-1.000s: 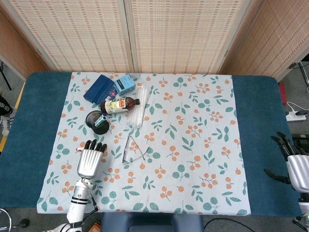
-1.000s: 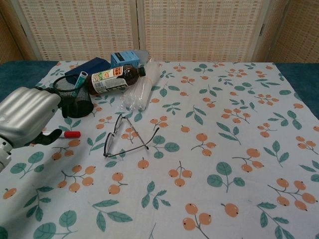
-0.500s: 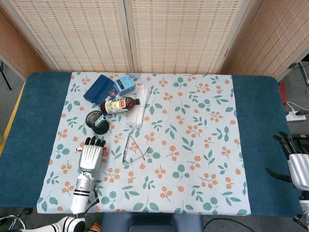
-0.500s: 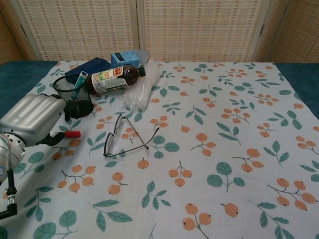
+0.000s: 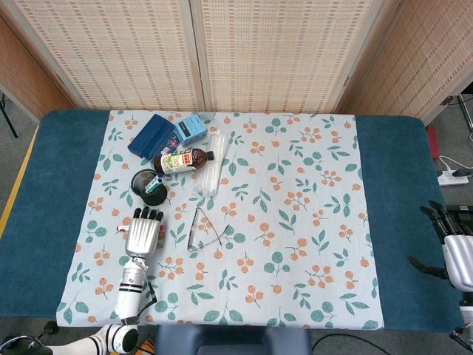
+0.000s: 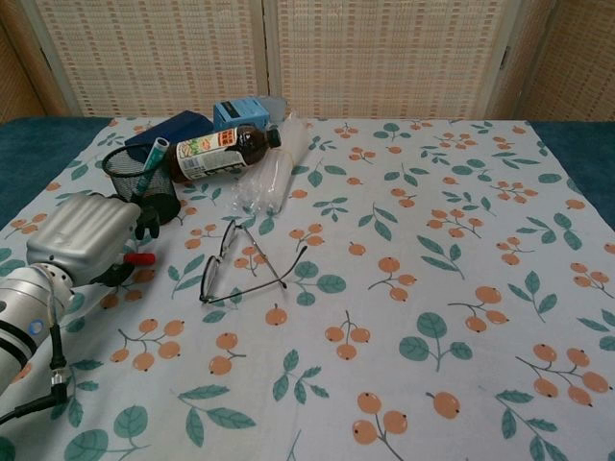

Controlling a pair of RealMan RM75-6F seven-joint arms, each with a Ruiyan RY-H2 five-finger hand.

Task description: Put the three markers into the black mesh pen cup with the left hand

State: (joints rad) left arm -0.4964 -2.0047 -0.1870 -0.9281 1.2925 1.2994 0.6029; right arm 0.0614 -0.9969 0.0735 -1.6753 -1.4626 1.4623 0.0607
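Note:
The black mesh pen cup (image 5: 147, 186) (image 6: 142, 182) stands at the cloth's left, with a teal-capped marker (image 5: 154, 184) (image 6: 152, 159) leaning inside it. Just in front of the cup lies a white marker with a red cap (image 6: 140, 258) (image 5: 120, 229) on the cloth. My left hand (image 5: 143, 234) (image 6: 85, 239) lies palm-down over this marker with fingers stretched toward the cup and the thumb beside the cap. Its grip on the marker is not plain. I see no other marker. My right hand (image 5: 456, 254) hangs open past the table's right edge.
A brown bottle (image 5: 183, 160) (image 6: 219, 150) lies behind the cup, with a light blue box (image 5: 191, 128), a navy pouch (image 5: 151, 135) and a clear plastic packet (image 5: 211, 171). Unfolded glasses (image 5: 203, 229) (image 6: 240, 267) lie right of my left hand.
My left hand has slid forward toward the cup and settled lower over the red-capped marker, which stays in place. The right hand drifted slightly down and outward.

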